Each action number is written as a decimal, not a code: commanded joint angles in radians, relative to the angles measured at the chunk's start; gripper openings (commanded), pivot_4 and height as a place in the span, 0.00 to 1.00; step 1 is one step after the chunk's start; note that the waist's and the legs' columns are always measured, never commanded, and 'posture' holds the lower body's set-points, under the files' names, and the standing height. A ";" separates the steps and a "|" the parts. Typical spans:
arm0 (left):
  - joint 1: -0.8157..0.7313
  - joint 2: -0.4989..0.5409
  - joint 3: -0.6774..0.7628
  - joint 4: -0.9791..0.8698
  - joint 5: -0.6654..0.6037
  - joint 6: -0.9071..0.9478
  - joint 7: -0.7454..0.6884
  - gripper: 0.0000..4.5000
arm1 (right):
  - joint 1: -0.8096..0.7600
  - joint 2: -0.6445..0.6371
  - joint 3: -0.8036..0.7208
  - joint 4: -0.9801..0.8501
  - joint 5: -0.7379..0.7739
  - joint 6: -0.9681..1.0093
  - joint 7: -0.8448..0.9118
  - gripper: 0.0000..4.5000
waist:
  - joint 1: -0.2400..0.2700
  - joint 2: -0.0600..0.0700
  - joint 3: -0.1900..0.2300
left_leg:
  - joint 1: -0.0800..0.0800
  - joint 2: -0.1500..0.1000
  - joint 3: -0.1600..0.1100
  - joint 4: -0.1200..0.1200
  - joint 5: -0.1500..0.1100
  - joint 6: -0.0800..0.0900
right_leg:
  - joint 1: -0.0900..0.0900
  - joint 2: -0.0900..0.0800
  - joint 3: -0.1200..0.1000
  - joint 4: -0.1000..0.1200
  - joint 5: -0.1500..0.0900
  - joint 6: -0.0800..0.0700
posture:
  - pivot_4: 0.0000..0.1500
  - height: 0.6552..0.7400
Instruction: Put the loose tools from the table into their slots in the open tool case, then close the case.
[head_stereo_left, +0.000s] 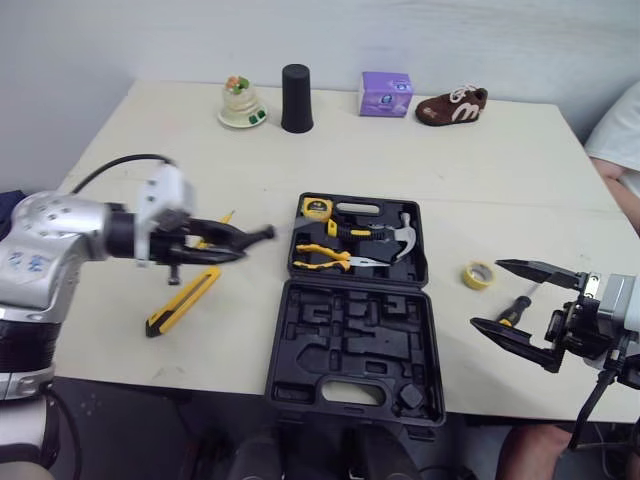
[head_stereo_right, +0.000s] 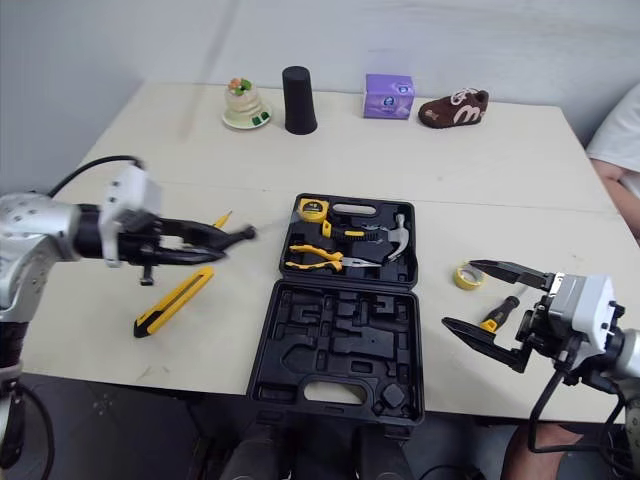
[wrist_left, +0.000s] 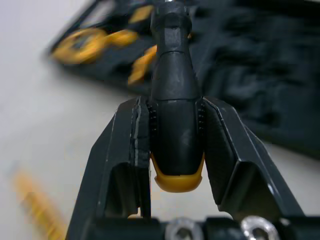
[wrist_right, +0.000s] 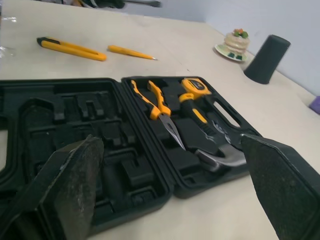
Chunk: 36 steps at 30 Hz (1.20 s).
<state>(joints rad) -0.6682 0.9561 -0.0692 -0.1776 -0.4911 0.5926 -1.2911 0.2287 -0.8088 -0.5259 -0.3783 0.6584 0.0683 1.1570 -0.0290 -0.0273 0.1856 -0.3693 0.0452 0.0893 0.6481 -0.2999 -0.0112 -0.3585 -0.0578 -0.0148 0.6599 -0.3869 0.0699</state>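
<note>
While hovering left of the open case (head_stereo_left: 355, 340), grips a screwdriver (head_stereo_left: 260, 234) tight in the left gripper (head_stereo_left: 238, 242); holds the right gripper (head_stereo_left: 490, 293) wide open, empty, near the tape roll (head_stereo_left: 480, 274).

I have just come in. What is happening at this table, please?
The robot is packing loose tools into the open tool case. Its left gripper is shut on a black-handled screwdriver, held over the table just left of the case. The right gripper is open, over a small screwdriver near a roll of tape, right of the case. A tape measure, pliers and a hammer already sit in their slots. A yellow utility knife lies loose on the left.
</note>
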 joint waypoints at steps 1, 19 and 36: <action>-0.057 -0.039 -0.101 -0.071 0.021 0.049 -0.006 0.22 | 0.038 0.013 -0.048 -0.014 0.037 0.022 -0.003 1.00 | -0.003 0.001 0.001 | 0.000 0.001 0.001 0.000 0.000 0.000 | -0.001 0.002 0.002 0.000 0.000 0.000 | 1.00 0.93; -0.261 -0.228 -0.488 0.011 0.498 0.005 0.096 0.22 | 0.088 0.060 -0.027 -0.050 -0.018 -0.020 -0.031 1.00 | 0.003 0.001 0.001 | 0.000 0.004 0.003 0.002 0.002 -0.004 | -0.003 0.013 0.019 0.001 0.001 0.002 | 1.00 0.93; -0.230 -0.245 -0.505 -0.013 0.568 0.053 0.076 0.22 | 0.064 0.074 0.020 -0.086 -0.030 -0.004 -0.078 1.00 | 0.004 0.001 0.001 | 0.000 0.004 0.003 0.003 0.002 -0.004 | -0.003 0.013 0.019 0.002 0.001 0.002 | 1.00 0.93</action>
<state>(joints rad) -0.9019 0.7003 -0.5713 -0.1538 0.0668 0.6423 -1.1983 0.2973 -0.7382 -0.5041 -0.4303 0.6201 0.0675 1.0881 -0.0247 -0.0266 0.1865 -0.3690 0.0491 0.0922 0.6514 -0.2977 -0.0150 -0.3617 -0.0451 0.0042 0.6621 -0.3860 0.0716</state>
